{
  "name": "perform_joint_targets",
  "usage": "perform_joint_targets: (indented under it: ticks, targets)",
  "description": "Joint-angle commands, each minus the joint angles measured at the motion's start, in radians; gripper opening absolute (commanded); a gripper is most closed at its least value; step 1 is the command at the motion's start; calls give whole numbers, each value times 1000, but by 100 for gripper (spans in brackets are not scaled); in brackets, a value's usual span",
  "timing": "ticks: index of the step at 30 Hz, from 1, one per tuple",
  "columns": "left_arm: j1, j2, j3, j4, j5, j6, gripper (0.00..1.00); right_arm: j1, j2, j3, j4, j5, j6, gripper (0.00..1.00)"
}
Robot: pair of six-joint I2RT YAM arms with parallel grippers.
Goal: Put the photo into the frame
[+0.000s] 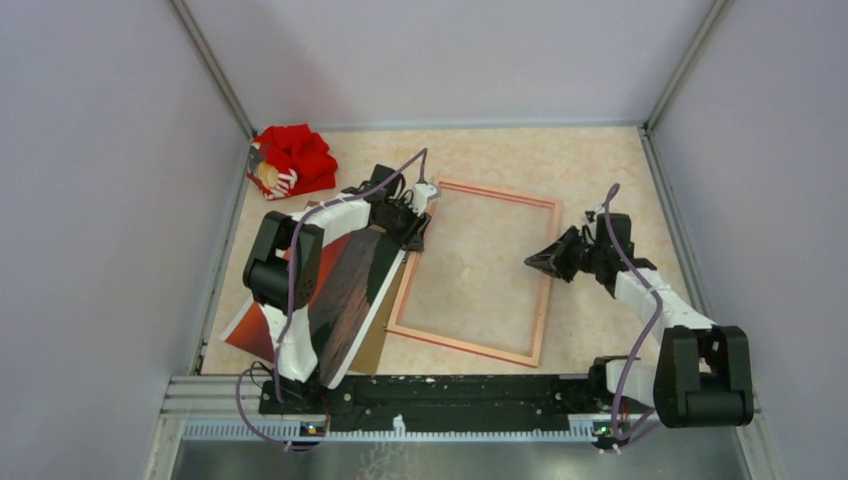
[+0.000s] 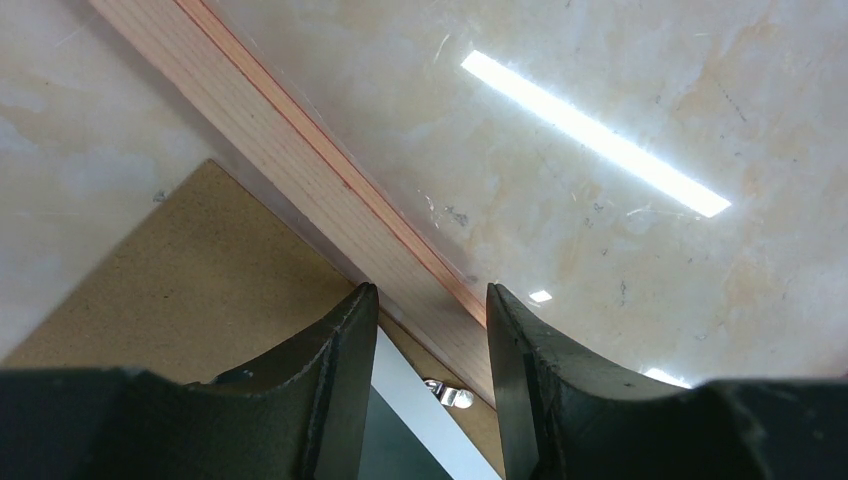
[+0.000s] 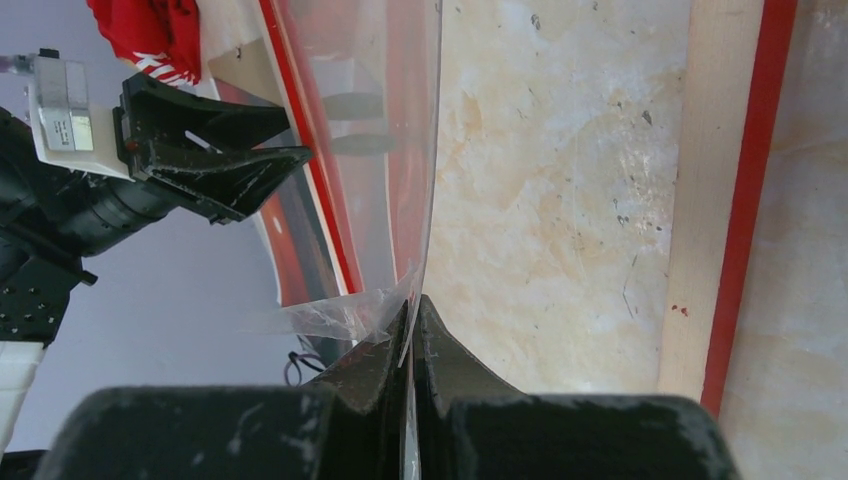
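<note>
The only writing sat on a small white label (image 3: 62,100) on the left arm's wrist and in white marks on the red cloth (image 1: 295,155) in the far left corner, both too blurred to read.

The frame (image 1: 545,290) lay flat mid-table, pale wood back up. Its left rail ran just beside the brown hardboard (image 2: 180,270).

The photo (image 1: 345,300) lay on that board, left of the frame, white border toward the rail.

The left gripper (image 2: 430,290) hung over that rail with jaws apart, seemingly grasping nothing.

The right gripper (image 3: 412,305) was clenched on the edge of a clear sheet (image 3: 400,150) over the frame's opening.

Bare table (image 1: 520,155) remained far and right of the frame, bounded by walls.
</note>
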Motion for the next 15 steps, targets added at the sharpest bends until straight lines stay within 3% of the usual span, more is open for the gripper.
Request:
perform_joint_targets:
  ticks: [1,15]
  targets:
    - [-5,-37,-6,9,13,20,51,1,2,2,28,-39,-8,0]
    - [0,-42,34,-39,46,13,51,-53,16,5,-2,-42,-59,0]
